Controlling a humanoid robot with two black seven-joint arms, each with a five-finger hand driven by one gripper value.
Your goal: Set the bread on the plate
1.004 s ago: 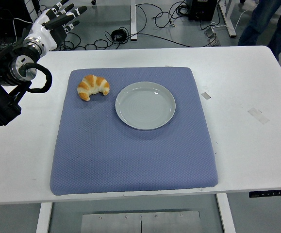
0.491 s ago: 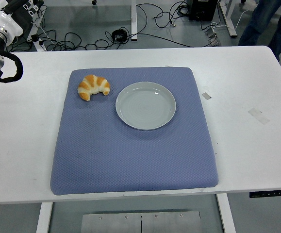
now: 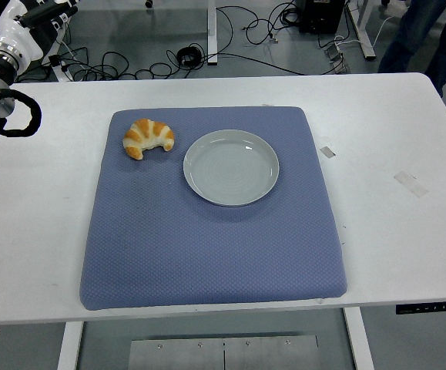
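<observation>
- My left robot hand [image 3: 34, 15] sat at the far left corner of the view, beyond the counter's [image 3: 392, 139] back edge, mostly cut off by the frame.
- I could not tell its state; only the white wrist and a bit of dark palm showed.
- My left arm's black forearm and a looped cable lay below the hand, over the counter's left edge.
- My right robot hand was out of view.
- The bread [image 3: 148, 138], a croissant, lay well to the right of my left hand and nearer to me, on the blue mat [image 3: 207, 247], close to the mat's far left corner.
- The plate [image 3: 231, 167] stood just right of the bread, apart from it, bare, also on the mat.
- Two bits of tape [image 3: 410, 183] lay on the counter far to the right, past the mat.
- A person's legs [image 3: 430, 38] showed at the top right, behind the counter.
</observation>
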